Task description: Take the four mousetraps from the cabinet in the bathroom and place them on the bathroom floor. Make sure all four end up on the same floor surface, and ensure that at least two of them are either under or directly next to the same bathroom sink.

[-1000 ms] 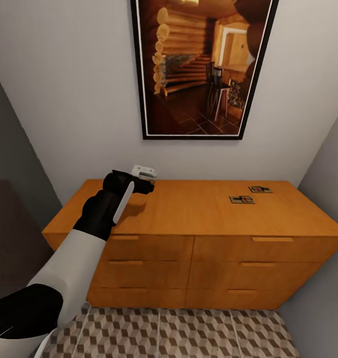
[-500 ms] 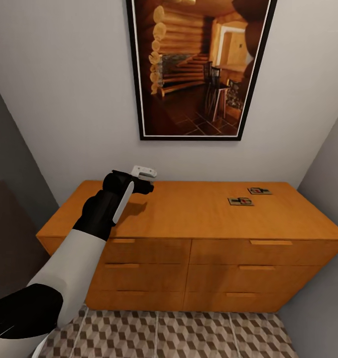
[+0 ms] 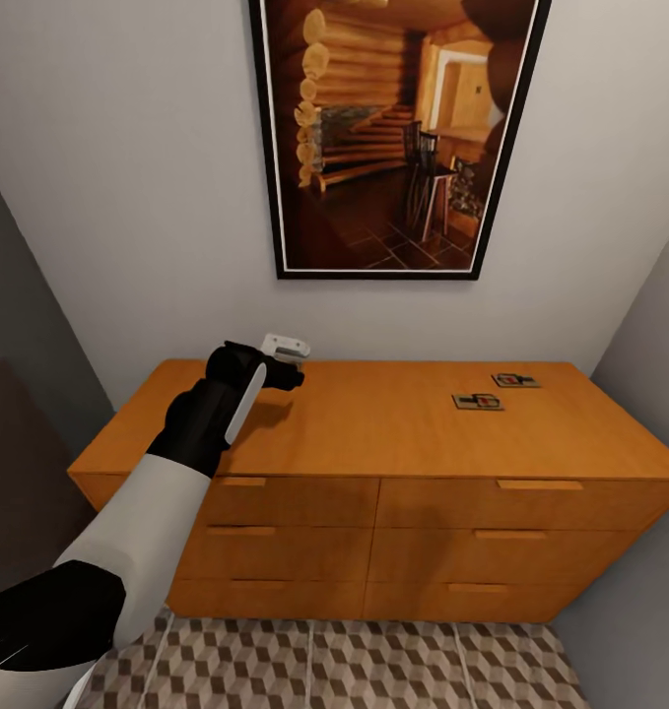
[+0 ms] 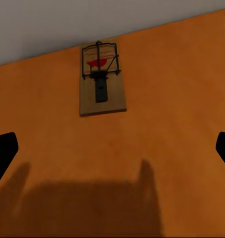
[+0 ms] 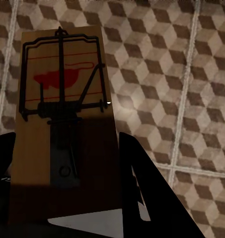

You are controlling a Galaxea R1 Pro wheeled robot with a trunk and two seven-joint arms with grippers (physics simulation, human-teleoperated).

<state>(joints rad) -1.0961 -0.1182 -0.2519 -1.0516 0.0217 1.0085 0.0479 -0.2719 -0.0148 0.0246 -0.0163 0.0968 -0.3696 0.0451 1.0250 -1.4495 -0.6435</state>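
The orange-brown cabinet (image 3: pixel 373 433) stands against the wall. Two mousetraps (image 3: pixel 478 401) (image 3: pixel 515 379) lie on its top at the right. My left gripper (image 3: pixel 287 356) hovers over the top's back left corner. In the left wrist view it (image 4: pixel 112 153) is open, fingertips (image 4: pixel 3 153) wide apart, and a third mousetrap (image 4: pixel 102 79) lies flat ahead of them by the wall. A fourth mousetrap (image 5: pixel 62 119) is held in my right gripper (image 5: pixel 67 198), which is shut on it above the bathroom floor (image 5: pixel 191 74).
A large framed picture (image 3: pixel 393 138) hangs on the wall above the cabinet. Grey walls close in on both sides. Cube-patterned tiles (image 3: pixel 324 660) run in front of the drawers.
The head view has shifted slightly, so the cabinet sits a bit lower in the picture. The left gripper stays over the back left of the cabinet top, barely moved.
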